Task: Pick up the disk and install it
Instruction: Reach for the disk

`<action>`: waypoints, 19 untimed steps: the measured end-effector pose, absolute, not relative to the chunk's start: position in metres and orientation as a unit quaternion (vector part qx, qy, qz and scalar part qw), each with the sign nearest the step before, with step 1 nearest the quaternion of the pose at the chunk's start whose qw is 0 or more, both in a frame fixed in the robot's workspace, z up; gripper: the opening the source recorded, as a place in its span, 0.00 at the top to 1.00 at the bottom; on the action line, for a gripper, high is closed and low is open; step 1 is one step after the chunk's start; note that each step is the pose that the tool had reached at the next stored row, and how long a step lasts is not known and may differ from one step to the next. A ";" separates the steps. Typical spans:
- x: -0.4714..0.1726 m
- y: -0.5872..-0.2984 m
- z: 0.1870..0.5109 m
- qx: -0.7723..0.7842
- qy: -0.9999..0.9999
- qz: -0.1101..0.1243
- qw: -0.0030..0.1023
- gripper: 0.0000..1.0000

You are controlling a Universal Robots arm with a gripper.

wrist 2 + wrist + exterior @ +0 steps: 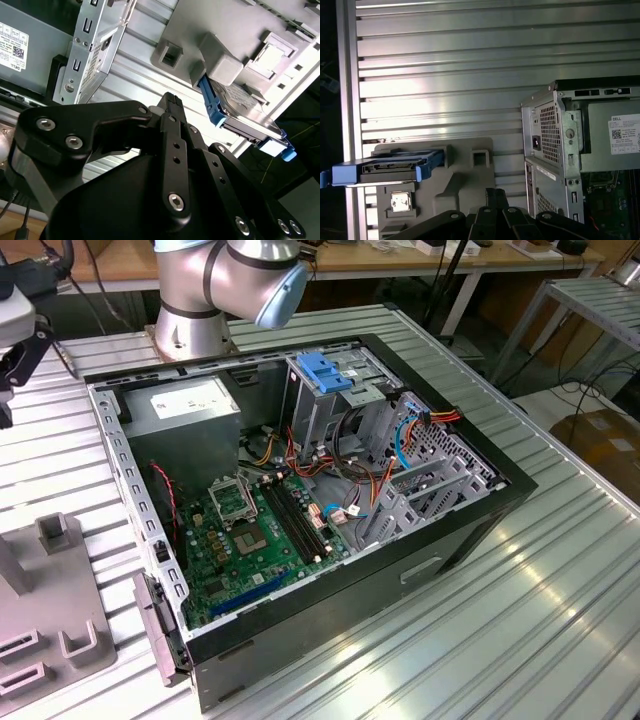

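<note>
the gripper [171, 100] is closed on nothing, its two tips pressed together in both wrist views, and it hangs over the ribbed metal table [445, 75]. the disk [242, 112] is ahead of it and off to one side, well apart and not yet touched. it stands on edge in a slot of a grey stand [210, 25] with its blue bracket outward, likely so its flat faces are free for a pinch from above. on the gripper's other side the computer case [420, 575] lies open on its side, which leaves the cage with the blue handle [325, 375] reachable from above.
</note>
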State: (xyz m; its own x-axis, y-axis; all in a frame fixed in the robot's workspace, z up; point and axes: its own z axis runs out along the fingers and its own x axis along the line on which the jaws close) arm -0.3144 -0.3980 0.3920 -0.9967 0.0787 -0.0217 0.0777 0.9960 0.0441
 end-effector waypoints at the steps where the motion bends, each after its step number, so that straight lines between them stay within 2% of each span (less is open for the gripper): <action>1: -0.315 -0.398 0.392 0.039 0.999 0.022 0.012 0.90; 19: -0.336 -0.398 0.392 0.039 0.999 0.022 0.011 0.90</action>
State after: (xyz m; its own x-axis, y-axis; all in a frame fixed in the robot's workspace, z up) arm -0.3357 -0.3980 0.3917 -0.9967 0.0788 -0.0206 0.0778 0.9960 0.0441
